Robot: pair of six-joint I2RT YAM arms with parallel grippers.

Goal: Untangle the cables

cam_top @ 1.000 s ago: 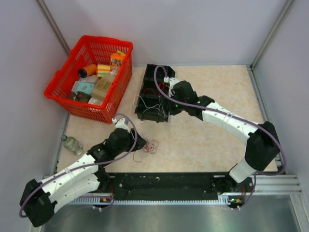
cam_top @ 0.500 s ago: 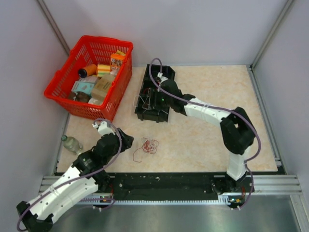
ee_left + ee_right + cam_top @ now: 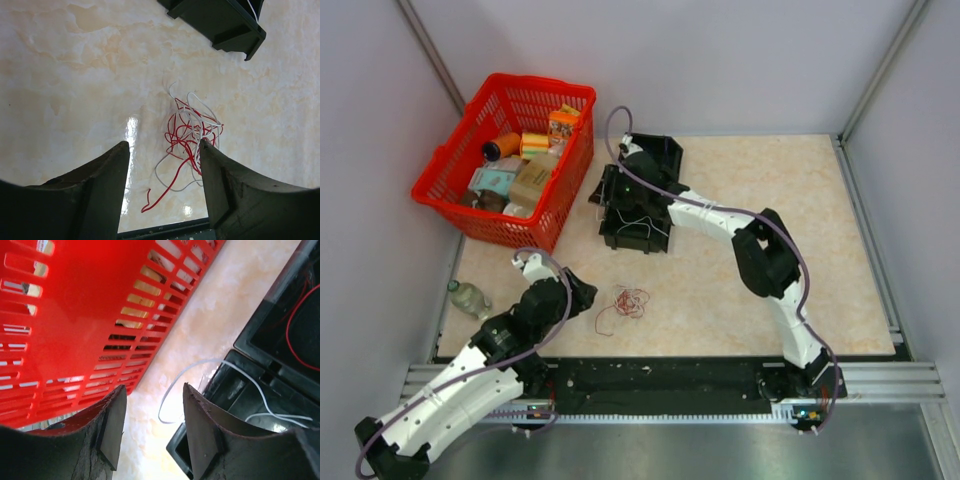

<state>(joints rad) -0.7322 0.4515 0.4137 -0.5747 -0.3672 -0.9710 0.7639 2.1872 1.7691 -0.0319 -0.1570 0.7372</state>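
Red basket [image 3: 490, 222] of boxes [image 3: 528, 183], black compartment tray [image 3: 665, 155], small bottle [image 3: 468, 297], beige table [image 3: 820, 230]

The pale, marbled table [image 3: 800, 220] carries a red basket [image 3: 500, 228] at its far left corner and, just right of that, a black tray [image 3: 665, 150] standing lengthwise near to far, close to the basket but apart from it. A loop of white wire [image 3: 170, 400] spills over the tray's left edge onto the bare strip of table between the two. Nearer, towards the middle left, a loose tangle of red and white cables [image 3: 630, 300] lies by itself, and a small clear bottle [image 3: 470, 297] stands upright at the left edge.
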